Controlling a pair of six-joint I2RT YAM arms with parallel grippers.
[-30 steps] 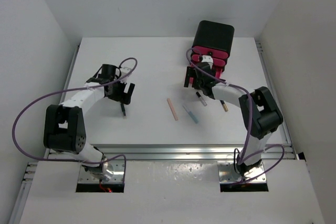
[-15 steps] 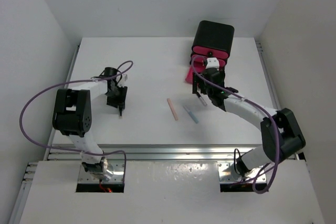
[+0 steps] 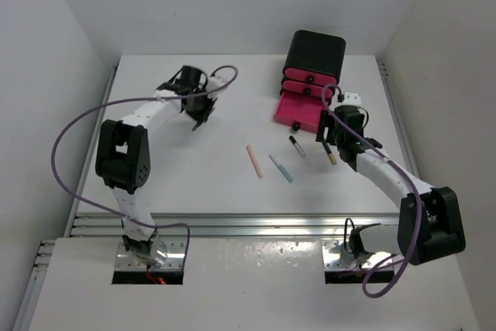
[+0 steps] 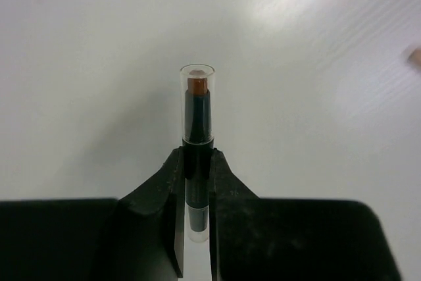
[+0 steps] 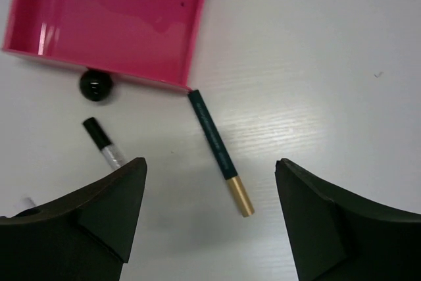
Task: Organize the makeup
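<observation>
Left wrist view: left gripper (image 4: pixel 197 162) has its fingers pinched tight on a slim black stick with a clear cap and brown tip (image 4: pixel 197 106). The stick points straight out ahead of the fingers, over the white table (image 4: pixel 85 64); can't tell if it touches the surface. In the top view this arm reaches to the far-left part of the table, well apart from the other makeup.

Right wrist view: right gripper (image 5: pixel 209 169) has its fingers spread wide, gripping nothing. Between and just beyond them lies a dark green pencil with a gold end (image 5: pixel 214 143), flat on the table, dark end right at the front corner of the open pink plastic drawer (image 5: pixel 105 18), gold end toward the gripper. A short black-and-silver stick (image 5: pixel 103 143) lies left of it, near the drawer's black round knob (image 5: pixel 96 85), not touching.

Top view: the drawer is pulled out from the bottom of the black box (image 3: pixel 316 52) at the back, right of centre. A pink stick (image 3: pixel 255 160) and a light-blue stick (image 3: pixel 281 168) lie mid-table, near each other, apart, both nearer than the drawer.
</observation>
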